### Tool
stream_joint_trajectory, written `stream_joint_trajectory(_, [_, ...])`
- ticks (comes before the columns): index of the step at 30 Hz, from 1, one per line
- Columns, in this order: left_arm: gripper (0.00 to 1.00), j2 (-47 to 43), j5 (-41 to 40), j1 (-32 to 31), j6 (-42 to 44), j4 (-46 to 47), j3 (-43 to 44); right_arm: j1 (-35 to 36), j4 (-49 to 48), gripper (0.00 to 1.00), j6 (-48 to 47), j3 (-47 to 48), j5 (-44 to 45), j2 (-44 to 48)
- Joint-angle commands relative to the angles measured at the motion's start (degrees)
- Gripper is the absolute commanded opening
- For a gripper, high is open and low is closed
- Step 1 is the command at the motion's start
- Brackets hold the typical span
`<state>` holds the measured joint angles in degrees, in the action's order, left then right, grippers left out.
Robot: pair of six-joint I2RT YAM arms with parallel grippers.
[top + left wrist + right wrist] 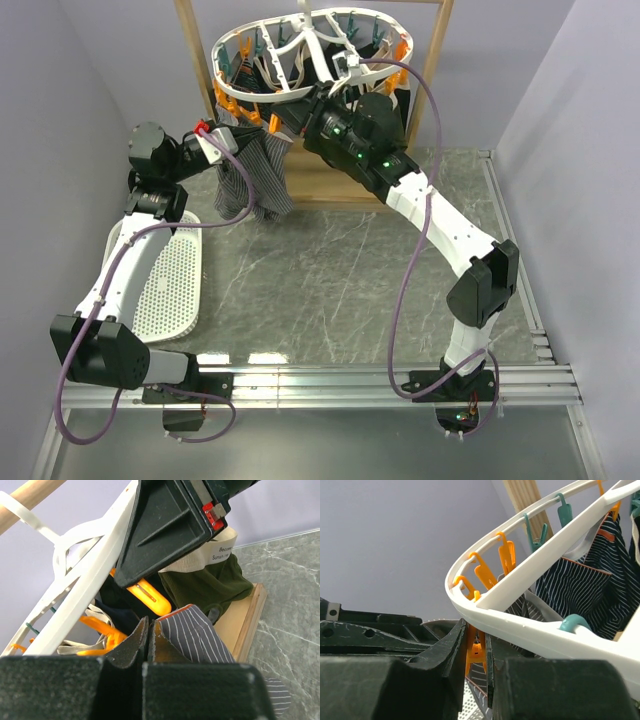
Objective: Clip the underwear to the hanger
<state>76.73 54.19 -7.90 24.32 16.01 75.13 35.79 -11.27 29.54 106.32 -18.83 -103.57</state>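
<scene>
The underwear (250,182), grey with fine stripes, hangs from my left gripper (213,140), which is shut on its waistband. In the left wrist view the shut gripper (149,630) has the striped underwear (202,636) bunched just to its right. The hanger (262,95), a white oval ring with orange and teal clips, hangs just above. My right gripper (300,108) reaches under its near rim. In the right wrist view this gripper (477,650) is shut on an orange clip (477,652) below the hanger ring (520,625).
A dark olive pair (205,586) and a navy striped garment (585,585) hang on the hanger. The wooden frame (190,60) and its base (330,185) stand behind. A white perforated tray (165,285) lies at the left. Walls close in on both sides.
</scene>
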Motion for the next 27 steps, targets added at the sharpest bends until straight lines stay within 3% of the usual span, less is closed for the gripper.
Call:
stream_joint_trajectory(1, [0.00,-1.0,1.6,0.3,-0.2,2.1,1.3,0.3,-0.2,0.00,5.0,-1.4,-7.3,2.2])
stream_joint_trajectory(27, [0.00,1.1,1.4,1.0,-7.0,5.1,3.7,-0.8,-10.4,0.00,9.9,-6.3,-15.4,2.2])
